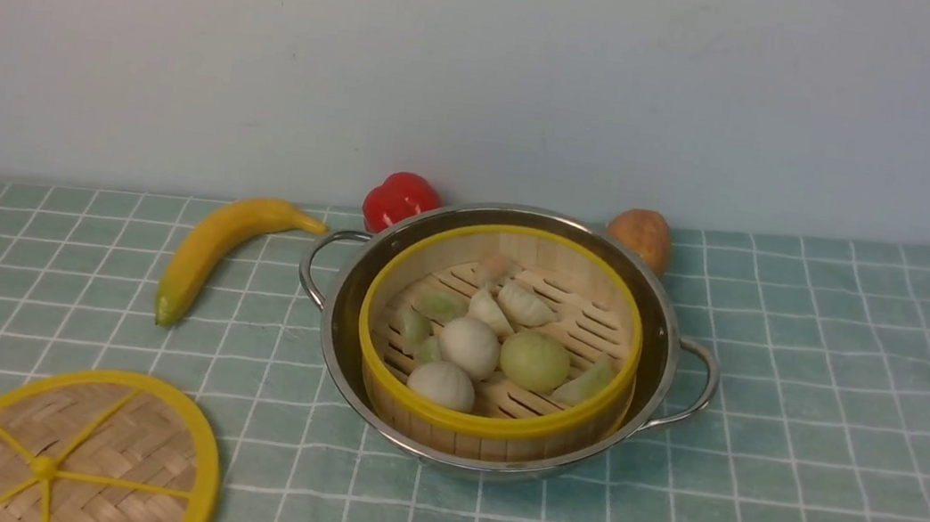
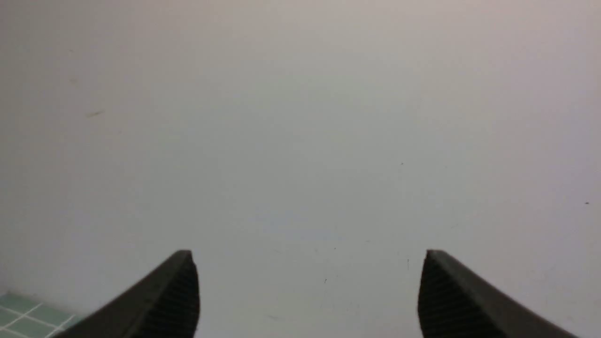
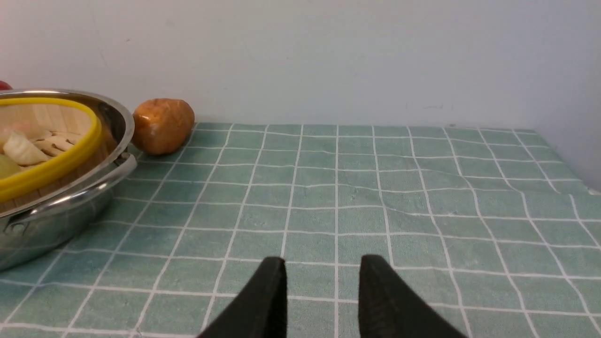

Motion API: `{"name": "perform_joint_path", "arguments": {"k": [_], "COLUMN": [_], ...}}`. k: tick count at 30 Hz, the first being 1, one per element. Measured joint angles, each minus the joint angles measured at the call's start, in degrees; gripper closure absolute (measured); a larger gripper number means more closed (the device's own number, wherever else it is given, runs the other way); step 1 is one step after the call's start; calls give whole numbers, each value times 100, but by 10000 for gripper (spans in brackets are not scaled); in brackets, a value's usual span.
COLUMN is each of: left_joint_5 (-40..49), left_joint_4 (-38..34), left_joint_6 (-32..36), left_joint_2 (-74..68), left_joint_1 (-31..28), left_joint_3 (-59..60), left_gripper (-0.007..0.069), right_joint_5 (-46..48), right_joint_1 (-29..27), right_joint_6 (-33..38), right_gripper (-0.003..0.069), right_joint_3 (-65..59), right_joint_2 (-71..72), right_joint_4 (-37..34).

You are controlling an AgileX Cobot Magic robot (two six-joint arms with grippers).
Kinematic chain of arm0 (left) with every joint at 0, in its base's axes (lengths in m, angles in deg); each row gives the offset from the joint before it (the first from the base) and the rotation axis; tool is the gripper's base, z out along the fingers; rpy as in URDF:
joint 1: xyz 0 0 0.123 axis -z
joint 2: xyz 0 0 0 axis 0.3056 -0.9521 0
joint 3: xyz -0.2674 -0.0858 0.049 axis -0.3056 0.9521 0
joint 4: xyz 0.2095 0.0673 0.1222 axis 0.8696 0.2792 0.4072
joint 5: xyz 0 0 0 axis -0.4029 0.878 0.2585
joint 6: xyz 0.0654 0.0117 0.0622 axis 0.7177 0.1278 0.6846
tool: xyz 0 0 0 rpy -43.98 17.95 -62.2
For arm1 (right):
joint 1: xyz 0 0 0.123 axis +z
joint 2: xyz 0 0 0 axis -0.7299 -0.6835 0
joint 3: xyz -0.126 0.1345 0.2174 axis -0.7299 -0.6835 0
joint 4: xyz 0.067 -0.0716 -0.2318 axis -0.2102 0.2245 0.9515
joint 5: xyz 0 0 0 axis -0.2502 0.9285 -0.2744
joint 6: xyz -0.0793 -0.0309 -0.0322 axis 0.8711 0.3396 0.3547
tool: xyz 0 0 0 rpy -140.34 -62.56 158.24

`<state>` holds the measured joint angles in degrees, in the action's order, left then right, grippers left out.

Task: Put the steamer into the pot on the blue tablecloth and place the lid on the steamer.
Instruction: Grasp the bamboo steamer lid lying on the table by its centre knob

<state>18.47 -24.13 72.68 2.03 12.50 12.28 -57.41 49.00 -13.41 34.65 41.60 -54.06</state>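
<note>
The steamer [image 1: 488, 427] sits inside the pot [image 1: 662, 323] on the blue tablecloth [image 1: 808, 450], holding several dumplings and buns. The lid [image 1: 117, 449] lies flat on the cloth at the front left, apart from the pot. Neither gripper shows in the front view. My left gripper [image 2: 308, 253] is wide open and empty, facing the bare wall, with a corner of cloth [image 2: 19, 314] below. My right gripper [image 3: 324, 259] is empty, its jaws a narrow gap apart, low over the cloth [image 3: 375, 188] to the right of the pot [image 3: 56, 211] and steamer [image 3: 56, 164].
A banana [image 1: 215, 251] lies left of the pot. A red pepper [image 1: 399, 198] and a brown potato-like item [image 1: 642, 235], also in the right wrist view [image 3: 163, 126], sit behind the pot against the wall. Cloth stretches to the pot's right.
</note>
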Motion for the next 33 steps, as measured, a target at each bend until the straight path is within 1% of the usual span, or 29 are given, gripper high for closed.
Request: {"name": "perform_joint_path", "arguments": {"k": [1,5,6,8,14,17,20,22,23,26,28,31,32,33], "left_joint_5": [297,930,967,1320,1636,1783,2356,2789,3210,3732,3909,4205,4243,4293], "left_joint_4": [109,198,198,187,221,382,594,622,626,557,461,306,291,231], "left_joint_6": [-11,-39,-39,-52,12,115,351,485,665,1006,1242,1823,1862,2042], "left_joint_2": [-78,-429,-447,-651,-862,-911,-1028,-1141,-1320,-1760,-2093,-2608,-2642,-2775], "left_joint_1": [0,0,0,0,0,0,0,0,0,0,0,0,0,0], "left_joint_3": [-258,-836,-858,-1044,-1092,-1092,-1111,-1124,-1124,-1253,-1482,-1872,-1898,-1990], "left_gripper": [46,46,46,46,46,46,46,46,46,46,46,46,46,46], "right_joint_5": [0,0,0,0,0,0,0,0,0,0,0,0,0,0], "right_joint_1": [0,0,0,0,0,0,0,0,0,0,0,0,0,0], "right_joint_6": [0,0,0,0,0,0,0,0,0,0,0,0,0,0], "right_gripper": [417,417,417,417,417,417,417,417,417,417,417,417,417,417], "right_joint_3": [0,0,0,0,0,0,0,0,0,0,0,0,0,0], "right_joint_2": [0,0,0,0,0,0,0,0,0,0,0,0,0,0], "right_joint_4": [0,0,0,0,0,0,0,0,0,0,0,0,0,0]}}
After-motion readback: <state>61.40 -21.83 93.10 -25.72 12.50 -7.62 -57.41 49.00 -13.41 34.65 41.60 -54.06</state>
